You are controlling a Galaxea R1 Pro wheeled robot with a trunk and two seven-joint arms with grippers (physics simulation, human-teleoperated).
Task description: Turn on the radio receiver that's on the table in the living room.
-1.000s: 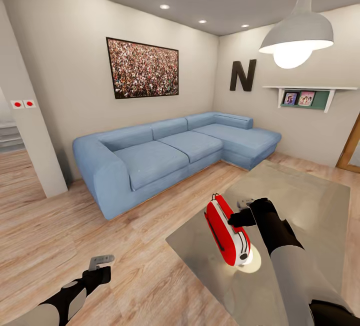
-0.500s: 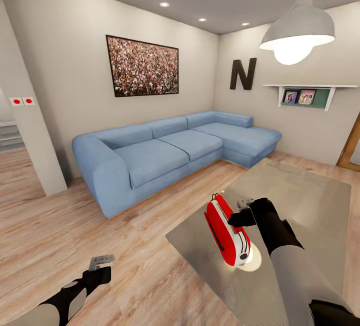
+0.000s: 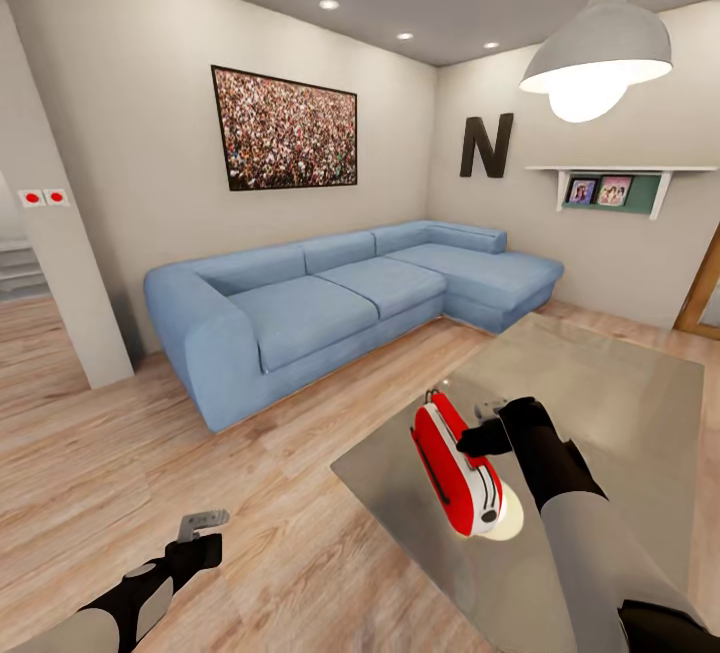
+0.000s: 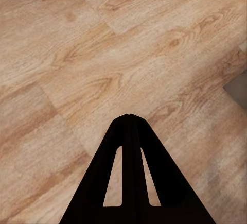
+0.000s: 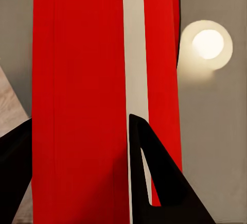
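I'm keeping my right gripper (image 3: 478,431) spread around the radio (image 3: 455,468), which I'm holding above the table (image 3: 600,403); it has only moved along with my body tilting slightly forward, so it's probably unswitched. My left gripper (image 4: 129,118) is hanging closed over the floor (image 4: 103,54).

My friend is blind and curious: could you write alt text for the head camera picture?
The right gripper holds the red radio receiver above the glossy grey table. Behind are a blue corner sofa and a lit pendant lamp; the left gripper hangs over wood floor.
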